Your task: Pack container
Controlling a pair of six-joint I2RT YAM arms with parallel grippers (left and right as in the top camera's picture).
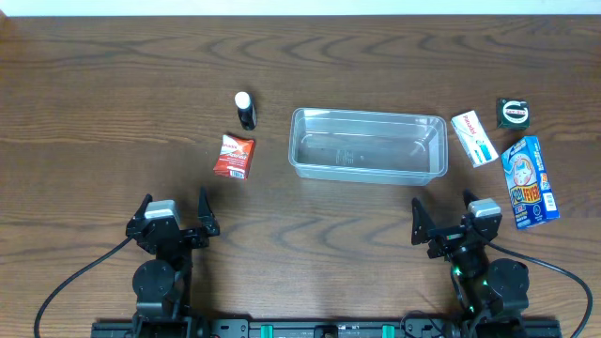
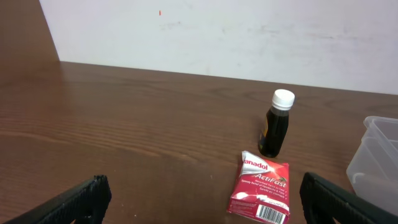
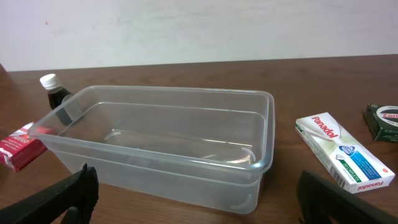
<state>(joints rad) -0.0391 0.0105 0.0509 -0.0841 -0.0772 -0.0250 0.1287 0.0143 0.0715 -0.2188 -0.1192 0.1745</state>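
Grippers sit nearest, at the table's (image 1: 94, 75) six o'clock edge: the left gripper (image 1: 176, 199) at about seven o'clock and the right gripper (image 1: 441, 201) at about five, each with jaws spread wide and nothing between them. Beyond them, near the table's middle, the container (image 1: 368, 143) stands upright, its long side running from nine to three o'clock. At its nine o'clock lies a red sachet (image 1: 234, 156), apart from the container; at ten o'clock, just past the sachet, a dark bottle (image 1: 245, 111) with a white cap stands upright. At four o'clock lies a blue carton (image 1: 530, 182), at three o'clock a white box (image 1: 474, 138) near the container's end, and at two o'clock, farthest, a dark green pack (image 1: 513, 114)
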